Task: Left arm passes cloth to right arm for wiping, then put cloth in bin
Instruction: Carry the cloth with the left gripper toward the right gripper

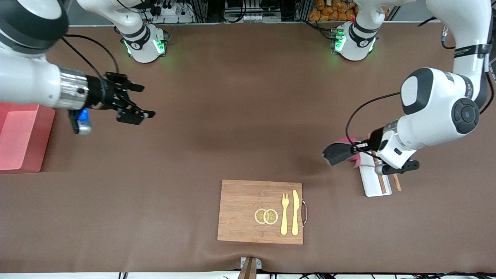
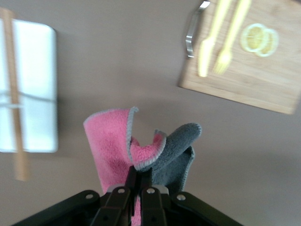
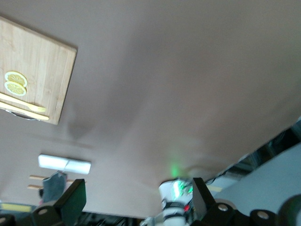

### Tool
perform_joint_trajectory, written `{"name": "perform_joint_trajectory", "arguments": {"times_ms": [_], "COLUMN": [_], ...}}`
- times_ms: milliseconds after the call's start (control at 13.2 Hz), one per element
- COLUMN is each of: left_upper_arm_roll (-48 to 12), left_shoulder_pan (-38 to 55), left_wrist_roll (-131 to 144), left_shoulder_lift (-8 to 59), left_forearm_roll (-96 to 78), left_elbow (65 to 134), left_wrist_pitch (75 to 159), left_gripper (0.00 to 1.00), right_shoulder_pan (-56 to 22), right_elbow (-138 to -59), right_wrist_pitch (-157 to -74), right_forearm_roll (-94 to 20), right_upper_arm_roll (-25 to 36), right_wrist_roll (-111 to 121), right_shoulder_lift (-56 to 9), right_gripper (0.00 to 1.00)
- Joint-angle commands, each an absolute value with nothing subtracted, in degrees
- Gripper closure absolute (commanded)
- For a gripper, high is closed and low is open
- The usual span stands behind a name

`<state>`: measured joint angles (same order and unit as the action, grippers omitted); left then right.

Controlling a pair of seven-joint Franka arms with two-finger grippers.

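My left gripper [image 1: 358, 149] is shut on the cloth [image 1: 338, 152], dark grey on one side and magenta-pink on the other, and holds it in the air over the table beside the white oblong tray [image 1: 372, 179]. In the left wrist view the cloth [image 2: 141, 148] hangs folded from the closed fingertips [image 2: 133, 174]. My right gripper [image 1: 145, 101] is open and empty, up in the air over the table near the salmon-pink bin [image 1: 21, 137]. In the right wrist view its fingers [image 3: 75, 197] stand wide apart, and the cloth [image 3: 54, 184] shows small and distant.
A wooden cutting board [image 1: 248, 209] with lemon slices [image 1: 266, 216], a yellow fork [image 1: 285, 214] and knife [image 1: 295, 212] lies near the front camera. Wooden chopsticks [image 1: 381, 176] rest across the tray. The two robot bases [image 1: 145, 42] stand at the table's back edge.
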<state>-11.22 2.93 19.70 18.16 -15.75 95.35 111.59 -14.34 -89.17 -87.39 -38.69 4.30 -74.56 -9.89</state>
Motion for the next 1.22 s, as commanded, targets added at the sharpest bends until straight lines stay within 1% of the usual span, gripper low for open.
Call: {"name": "perform_joint_trajectory", "arguments": {"times_ms": [0, 456, 684, 911, 1139], "left_upper_arm_roll": [-14.75, -14.85, -14.85, -14.85, -14.85], "left_shoulder_pan": [5.17, 15.98, 20.55, 23.72, 26.71], "left_wrist_roll": [28.09, 49.1, 59.55, 67.91, 73.64], "left_shoulder_lift": [19.77, 22.06, 24.51, 27.85, 29.53], "left_forearm_roll": [-18.37, -19.16, -22.22, -23.03, -24.96], "left_elbow": [91.07, 86.23, 85.08, 82.45, 81.83], "left_wrist_pitch": [112.06, 116.71, 124.77, 131.29, 137.88], "left_gripper": [1.0, 1.0, 1.0, 1.0, 1.0], "right_shoulder_pan": [-16.51, -24.42, -27.85, -29.18, -31.19], "right_elbow": [-88.15, -88.24, -88.42, -88.07, -88.07], "right_wrist_pitch": [-89.72, -101.49, -106.33, -110.2, -114.16], "right_forearm_roll": [-42.62, -42.98, -43.5, -47.88, -48.6], "right_upper_arm_roll": [4.83, 4.75, 4.75, 4.75, 4.75], "right_wrist_roll": [-80.66, -86.56, -87.54, -88.95, -89.03], "right_shoulder_lift": [-13.0, -18.01, -20.91, -23.81, -26.09], "right_gripper": [0.0, 0.0, 0.0, 0.0, 0.0]}}
